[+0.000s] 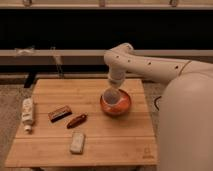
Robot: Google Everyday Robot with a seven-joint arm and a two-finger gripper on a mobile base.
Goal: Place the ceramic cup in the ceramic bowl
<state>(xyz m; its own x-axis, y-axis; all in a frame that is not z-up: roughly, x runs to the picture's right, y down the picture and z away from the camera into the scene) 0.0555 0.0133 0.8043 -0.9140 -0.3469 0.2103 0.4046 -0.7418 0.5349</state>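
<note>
The arm is reaching straight down so the claw (114,85) is hanging directly over the ceramic cup (111,96). The cup is sitting within the ceramic bowl (125,105) on the table (100,145). Whether the claw is clamping the cup, I cannot tell.

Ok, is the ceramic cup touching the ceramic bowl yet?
Cannot tell. In the camera view the ceramic cup sits within the ceramic bowl outline, directly under the gripper, but the bowl's rim hides any contact or gap.

High near-side camera overlooks table (110,136), pincer (113,90) centred.
</note>
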